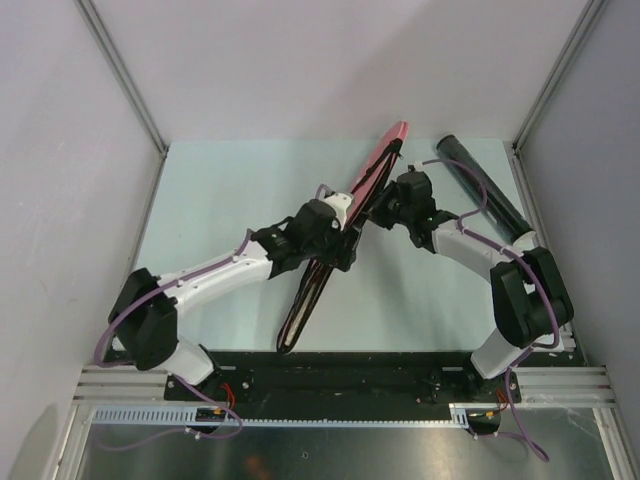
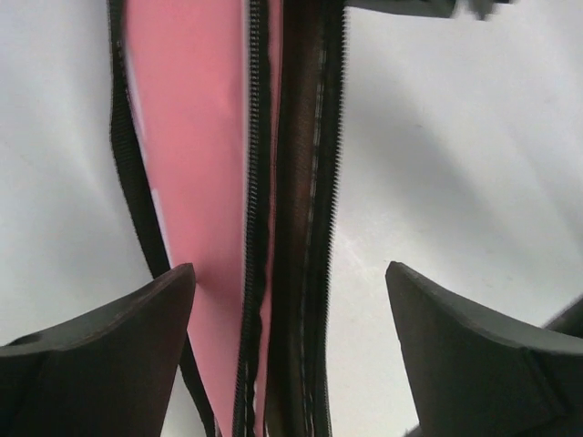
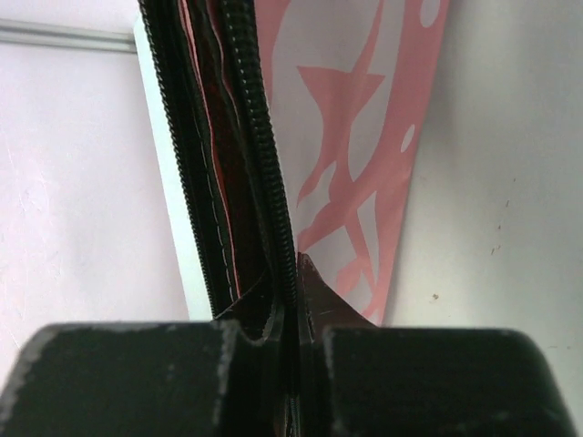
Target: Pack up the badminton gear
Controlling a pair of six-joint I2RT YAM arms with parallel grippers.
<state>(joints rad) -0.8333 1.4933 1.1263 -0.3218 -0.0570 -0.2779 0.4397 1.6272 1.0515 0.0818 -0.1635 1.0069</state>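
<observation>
Nothing legible shows anywhere. The long pink fabric racket cover [image 3: 401, 182] bears white printed shapes [image 3: 332, 91] just ahead of the fingers [image 3: 428, 373] of the right gripper [image 3: 293, 337] (possibly letter fragments, cropped too closely to read).

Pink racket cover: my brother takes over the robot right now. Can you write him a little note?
Left gripper: open, jaws either side of the racket cover's zip, not gripping.
Right gripper: shut on the cover's zip edge.
Black tube: lying along the table's right edge.
Done: unclear; racket and shuttlecocks are not in view.
Left: the zip gapes open, so the cover needs closing.
</observation>
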